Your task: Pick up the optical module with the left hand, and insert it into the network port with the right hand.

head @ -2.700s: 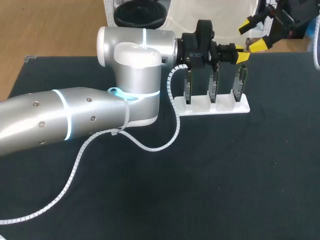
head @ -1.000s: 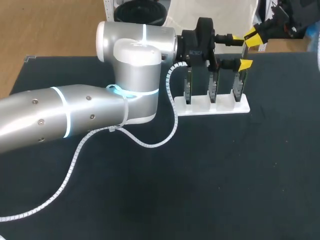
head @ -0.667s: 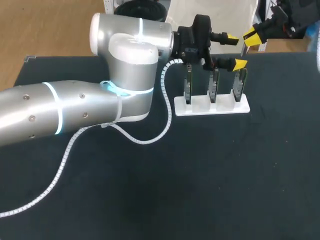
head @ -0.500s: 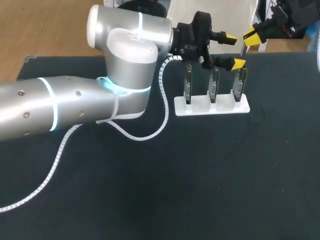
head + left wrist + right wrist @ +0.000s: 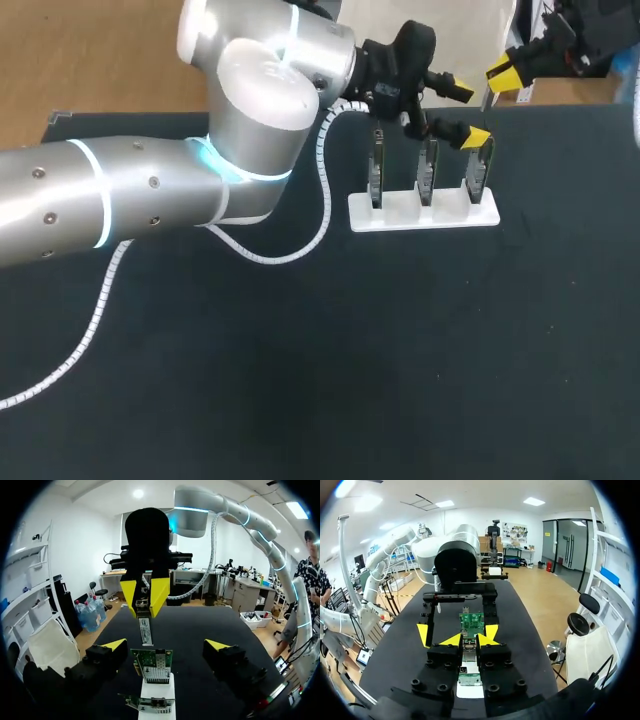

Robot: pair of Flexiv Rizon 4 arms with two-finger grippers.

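In the head view my right gripper [image 5: 505, 72] is at the far right, shut on the slim metal optical module [image 5: 486, 97], which hangs above the rightmost green network card [image 5: 481, 170]. My left gripper [image 5: 466, 112] is just left of it, open, with its yellow tips apart and touching nothing. The left wrist view shows my left gripper [image 5: 166, 646] open, and beyond it the right gripper [image 5: 145, 594] pinching the module [image 5: 145, 631] over a network card [image 5: 152, 664]. In the right wrist view the right gripper [image 5: 470, 640] is shut on the module [image 5: 469, 655], with the card [image 5: 471, 622] ahead.
A white stand [image 5: 440, 213] holds three upright green cards in a row at the back of the black table. My left arm's large silver elbow [image 5: 270, 90] and its white coiled cable [image 5: 270, 255] lie over the left half of the table.
The left gripper let go of the module and the right gripper closed on it. Since then the left gripper has shifted only a little, its open fingers tilting.
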